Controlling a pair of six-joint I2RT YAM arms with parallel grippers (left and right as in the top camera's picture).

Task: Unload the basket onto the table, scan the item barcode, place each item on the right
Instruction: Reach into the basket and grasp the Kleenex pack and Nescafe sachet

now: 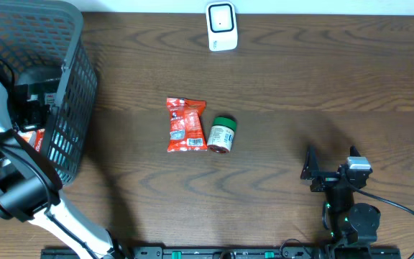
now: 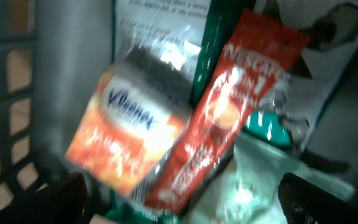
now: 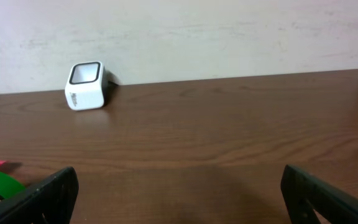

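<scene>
As seen from overhead, the left arm reaches into a grey basket (image 1: 70,86) at the left end of the table (image 1: 300,72), with the left gripper (image 1: 34,108) down among its contents; a white scanner (image 1: 221,26) stands at the far edge, centre; a red packet (image 1: 185,125) and a green-lidded jar (image 1: 222,134) lie side by side mid-table; the right gripper (image 1: 332,157) sits at the near right, well apart from them.

The left wrist view is blurred; the fingers stand wide apart at the bottom corners, holding nothing; below them lie an orange Kleenex pack (image 2: 129,137) and a red Nescafé sachet (image 2: 222,118), the sachet overlapping the pack's right side, on green and white packs.

The right wrist view shows that gripper's fingers spread wide and empty too; the scanner sits ahead and to the left, against the wall.

The step in hand looks like picking an item out of the basket (which one is meant I cannot tell). The sachet lies uppermost, so it is the likelier choice; pinch it across its narrow width near one end, leaving the printed faces uncovered; lift it clear of the basket wall before swinging across; hold the barcode side flat and steady before the scanner's window.
</scene>
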